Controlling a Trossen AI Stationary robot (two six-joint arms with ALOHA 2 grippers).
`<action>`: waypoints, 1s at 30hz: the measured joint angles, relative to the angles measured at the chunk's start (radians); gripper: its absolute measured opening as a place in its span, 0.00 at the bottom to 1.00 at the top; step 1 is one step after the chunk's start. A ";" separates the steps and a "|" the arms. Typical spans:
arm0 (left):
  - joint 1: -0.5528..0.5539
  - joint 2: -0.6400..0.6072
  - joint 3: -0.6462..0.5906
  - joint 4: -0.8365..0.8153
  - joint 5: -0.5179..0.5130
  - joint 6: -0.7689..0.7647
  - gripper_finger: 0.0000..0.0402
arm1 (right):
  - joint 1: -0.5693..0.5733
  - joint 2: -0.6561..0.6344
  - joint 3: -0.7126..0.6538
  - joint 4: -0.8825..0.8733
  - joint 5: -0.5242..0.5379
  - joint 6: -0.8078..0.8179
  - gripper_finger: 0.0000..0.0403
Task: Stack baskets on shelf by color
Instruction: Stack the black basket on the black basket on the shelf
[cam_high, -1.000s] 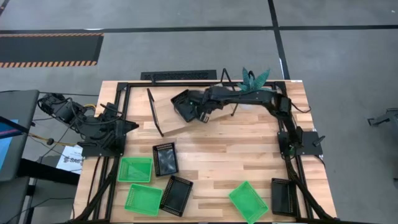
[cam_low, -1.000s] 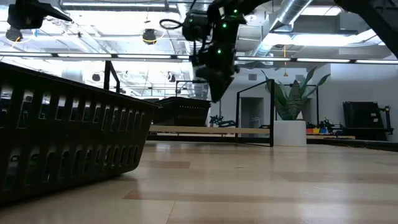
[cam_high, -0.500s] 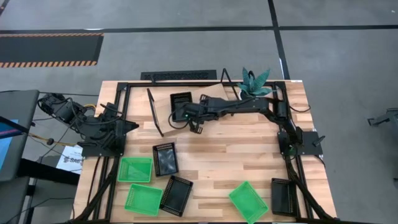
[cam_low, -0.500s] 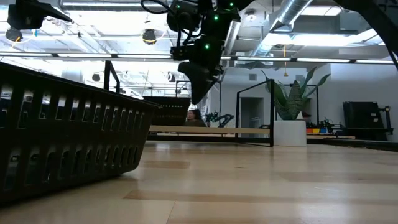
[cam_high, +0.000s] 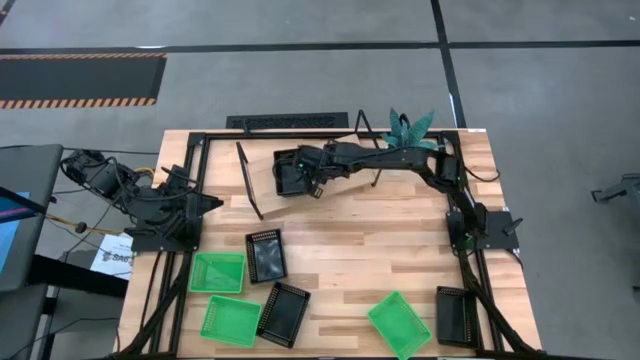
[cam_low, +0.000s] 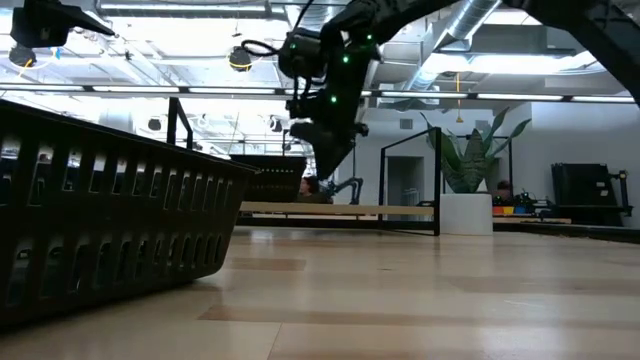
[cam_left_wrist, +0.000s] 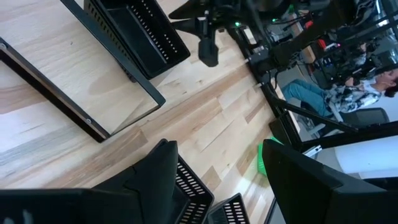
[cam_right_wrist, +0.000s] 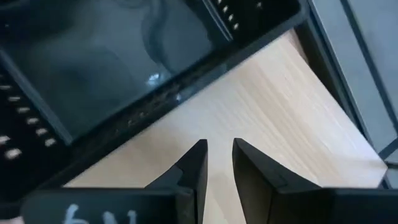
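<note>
- High view: right hand (cam_high: 312, 185) reached across to the shelf (cam_high: 262, 180) at the far side of the bench (cam_high: 360, 250), poised just beside a black basket (cam_high: 291, 171) resting on the board. Left hand (cam_high: 205, 202) parked at the left edge, well apart from the work. Loose on the near bench: three green baskets (cam_high: 218, 272), (cam_high: 230, 320), (cam_high: 399, 323) and three black ones (cam_high: 265, 254), (cam_high: 284, 312), (cam_high: 455, 315).
- Low view: right hand (cam_low: 325, 150) hanging above shelf level, clear of the board; nothing carried beneath it. Wall of a near black basket (cam_low: 110, 235) filling the left foreground.
- Left wrist view: left fingers (cam_left_wrist: 155, 171) spread wide and empty; shelf frame (cam_left_wrist: 81, 118) and its basket (cam_left_wrist: 140, 31) seen beyond.
- Right wrist view: right fingers (cam_right_wrist: 193, 165) nearly closed with only a slim gap, holding nothing, over bare shelf wood (cam_right_wrist: 267, 106) just beside the basket's rim (cam_right_wrist: 143, 102).
- Handling, as a judgement: light, fairly stiff mesh plastic, likely to slide on smooth wood; best pinched at the middle of a long rim wall, one finger inside, one outside, then lowered level so it nests.
</note>
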 joint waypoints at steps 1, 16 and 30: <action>0.000 0.000 0.000 -0.001 0.000 0.000 0.56 | -0.004 0.002 0.000 0.026 -0.012 0.000 0.24; 0.000 0.000 0.000 -0.029 -0.017 -0.003 0.56 | -0.015 0.001 0.001 0.257 -0.136 -0.105 0.24; 0.000 0.000 0.000 -0.040 -0.024 -0.015 0.56 | -0.130 -0.047 0.061 0.335 -0.246 0.179 0.24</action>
